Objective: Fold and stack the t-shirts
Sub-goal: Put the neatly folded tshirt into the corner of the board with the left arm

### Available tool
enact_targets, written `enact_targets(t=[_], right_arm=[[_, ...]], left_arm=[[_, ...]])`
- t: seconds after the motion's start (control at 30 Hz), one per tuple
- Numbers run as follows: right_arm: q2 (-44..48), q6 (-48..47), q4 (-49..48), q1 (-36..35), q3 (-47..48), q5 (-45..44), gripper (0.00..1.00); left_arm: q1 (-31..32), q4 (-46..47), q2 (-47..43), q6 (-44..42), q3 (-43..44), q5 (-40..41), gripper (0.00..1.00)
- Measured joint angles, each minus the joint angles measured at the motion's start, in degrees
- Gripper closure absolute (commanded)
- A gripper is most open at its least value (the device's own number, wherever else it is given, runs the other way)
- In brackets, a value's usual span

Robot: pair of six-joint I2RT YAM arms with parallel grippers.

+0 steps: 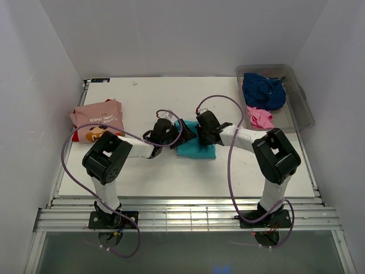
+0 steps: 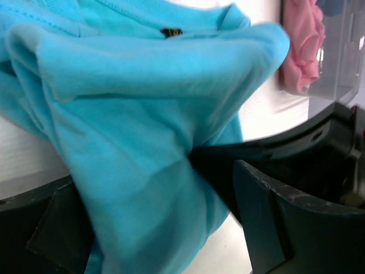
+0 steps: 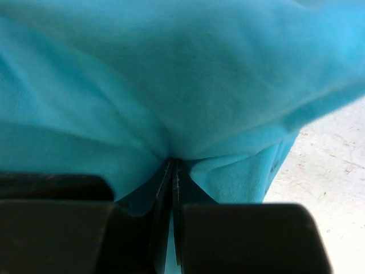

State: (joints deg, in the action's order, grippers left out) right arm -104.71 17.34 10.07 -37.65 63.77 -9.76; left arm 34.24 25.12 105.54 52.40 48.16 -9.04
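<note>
The turquoise t-shirt (image 1: 197,148) lies bunched in the middle of the table, and both grippers meet over its far edge. My right gripper (image 1: 202,132) is shut, and its wrist view shows the jaws pinched together on a fold of the turquoise cloth (image 3: 171,103). My left gripper (image 1: 170,132) is open. In its wrist view the turquoise cloth (image 2: 131,142) hangs between the spread fingers (image 2: 274,222) with a gap beside it. A folded salmon-pink t-shirt (image 1: 98,120) with white lettering lies at the table's left. Navy (image 1: 263,90) and bright pink (image 1: 261,117) shirts lie in the tub. The red shirt shows under the edges of the salmon-pink one.
The clear grey plastic tub (image 1: 302,108) stands at the back right of the table; its wall (image 2: 342,63) and the pink shirt (image 2: 302,45) show in the left wrist view. White walls enclose the table on three sides. Purple cables loop over both arms.
</note>
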Motion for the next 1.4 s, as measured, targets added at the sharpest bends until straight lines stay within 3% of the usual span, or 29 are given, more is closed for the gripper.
enact_targets(t=[0.17, 0.23, 0.27, 0.4, 0.5, 0.6, 0.8, 1.03, 1.4], right_arm=[[1.1, 0.7, -0.5, -1.3, -1.6, -0.8, 0.92], [1.6, 1.1, -0.7, -1.4, -2.3, -0.9, 0.92], [1.9, 1.3, -0.9, -1.4, -2.8, -1.0, 0.92], [2.8, 1.7, -1.1, -1.4, -3.8, -1.2, 0.92], [3.5, 1.8, -1.3, -1.4, -4.7, -1.5, 0.92], [4.2, 2.0, -1.5, -1.4, -5.6, -1.8, 0.92], [6.9, 3.1, -1.6, -1.6, -8.3, -2.2, 0.92], [13.6, 3.3, 6.2, -2.0, -8.7, -4.8, 0.90], [20.5, 2.4, 10.6, -2.1, -8.0, -5.5, 0.90]], left_arm=[[0.3, 1.1, 3.7, 0.9, 3.9, -0.7, 0.02], [0.8, 1.4, 4.7, 1.0, 5.0, -0.5, 0.10], [1.0, 1.5, 5.3, 1.0, 5.5, -0.5, 0.30], [1.9, 1.4, 8.3, 1.4, 6.4, -0.6, 0.72], [2.0, 1.4, 9.1, 1.9, 6.8, -1.2, 0.91], [2.0, 1.5, 9.5, 2.1, 7.2, -1.9, 1.00], [2.3, -3.5, 8.3, -1.4, 8.7, -1.2, 1.00], [2.1, -26.3, 2.9, -14.4, 16.3, 7.5, 1.00], [-9.5, -47.4, -9.1, -29.5, 21.7, 16.5, 1.00]])
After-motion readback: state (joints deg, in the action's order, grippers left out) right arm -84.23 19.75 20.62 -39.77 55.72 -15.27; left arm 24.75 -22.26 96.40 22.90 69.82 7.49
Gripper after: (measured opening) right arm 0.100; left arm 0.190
